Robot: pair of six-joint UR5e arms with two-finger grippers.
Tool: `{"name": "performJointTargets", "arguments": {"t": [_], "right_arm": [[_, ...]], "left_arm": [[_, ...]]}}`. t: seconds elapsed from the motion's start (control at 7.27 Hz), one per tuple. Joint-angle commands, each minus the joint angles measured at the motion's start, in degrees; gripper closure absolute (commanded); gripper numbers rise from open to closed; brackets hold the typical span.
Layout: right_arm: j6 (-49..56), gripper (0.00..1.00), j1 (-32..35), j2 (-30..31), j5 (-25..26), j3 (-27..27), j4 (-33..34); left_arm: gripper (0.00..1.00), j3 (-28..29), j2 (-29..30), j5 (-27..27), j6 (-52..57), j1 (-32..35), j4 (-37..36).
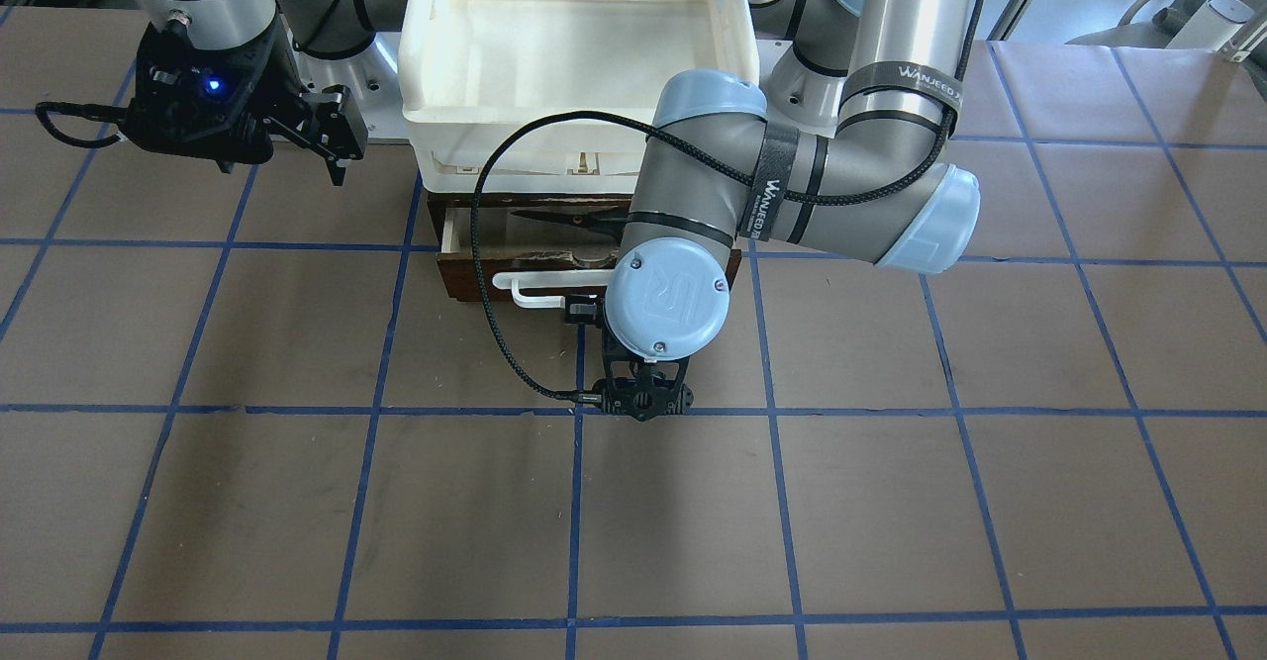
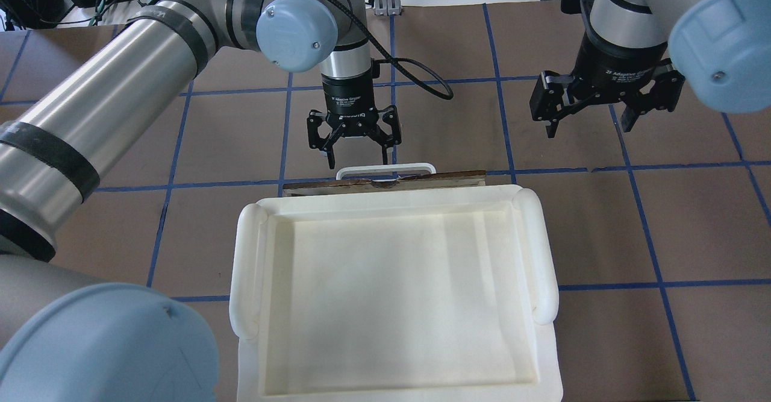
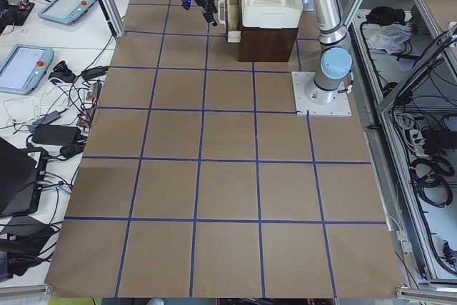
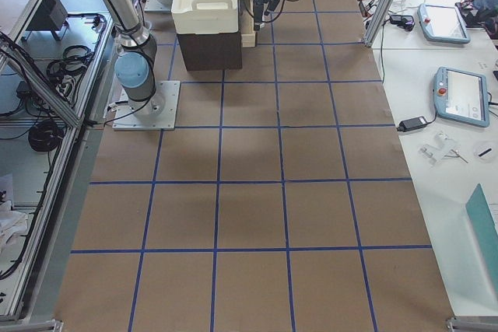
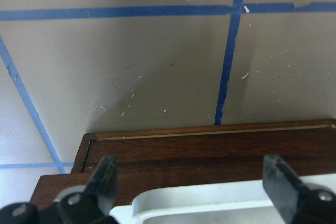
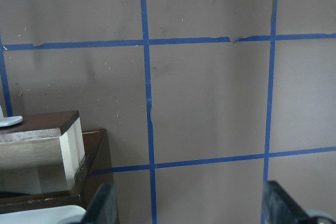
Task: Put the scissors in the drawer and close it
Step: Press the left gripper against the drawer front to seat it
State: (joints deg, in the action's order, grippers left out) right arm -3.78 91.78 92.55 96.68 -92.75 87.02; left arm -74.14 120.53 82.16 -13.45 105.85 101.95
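While scissors (image 1: 559, 217) lie in the open drawer (image 1: 475, 276), my left gripper (image 2: 356, 162) gapes empty by its handle (image 2: 385, 169); my right gripper (image 2: 589, 129) gapes empty too.

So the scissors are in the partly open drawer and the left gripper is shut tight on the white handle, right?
Not quite: the left gripper is open, fingers spread by the white handle, as the overhead view shows. The scissors do lie in the partly open drawer.
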Motion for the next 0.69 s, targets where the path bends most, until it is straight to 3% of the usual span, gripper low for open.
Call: {"name": "performJointTargets", "arguments": {"t": [0.0, 0.55], "right_arm": [[0.00, 0.00, -0.02, 0.00, 0.00, -0.06, 0.00], [0.00, 0.00, -0.02, 0.00, 0.09, -0.15, 0.00]], "left_arm": [[0.00, -0.13, -0.64, -0.07, 0.00, 0.15, 2.28], [0.00, -2.14, -1.88, -0.07, 0.00, 0.23, 3.26]]}}
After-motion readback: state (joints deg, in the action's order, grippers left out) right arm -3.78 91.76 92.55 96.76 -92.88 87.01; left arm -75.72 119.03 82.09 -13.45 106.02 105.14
